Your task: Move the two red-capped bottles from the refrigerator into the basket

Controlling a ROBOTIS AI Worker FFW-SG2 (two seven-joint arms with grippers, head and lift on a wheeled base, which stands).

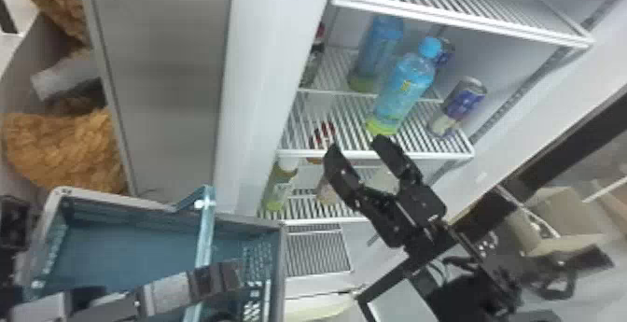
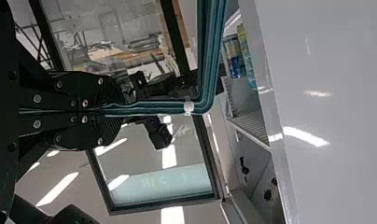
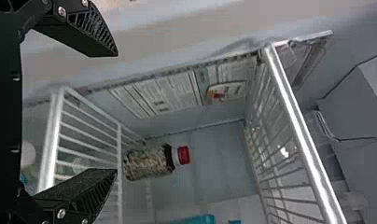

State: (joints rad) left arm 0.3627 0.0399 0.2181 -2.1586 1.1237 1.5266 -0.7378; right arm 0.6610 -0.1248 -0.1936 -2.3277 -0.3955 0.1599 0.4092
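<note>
Left tool (image 1: pixel 228 275) clamps the basket's (image 1: pixel 116 198) handle (image 1: pixel 205 232), right tool (image 1: pixel 356 144) gapes wide near a shelf (image 1: pixel 298 153) where one bottle's (image 3: pixel 148 162) long axis stands vertical, red cap (image 3: pixel 183 155) up.

Left gripper (image 1: pixel 229 276) was low at left, fingers clamped together. Right gripper (image 1: pixel 357 145) sat higher, tilted up-left in head view, fingers spread wide.

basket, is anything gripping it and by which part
Yes, the left gripper holds the basket by its handle, jaws shut on it. The right gripper holds nothing, jaws open.
</note>
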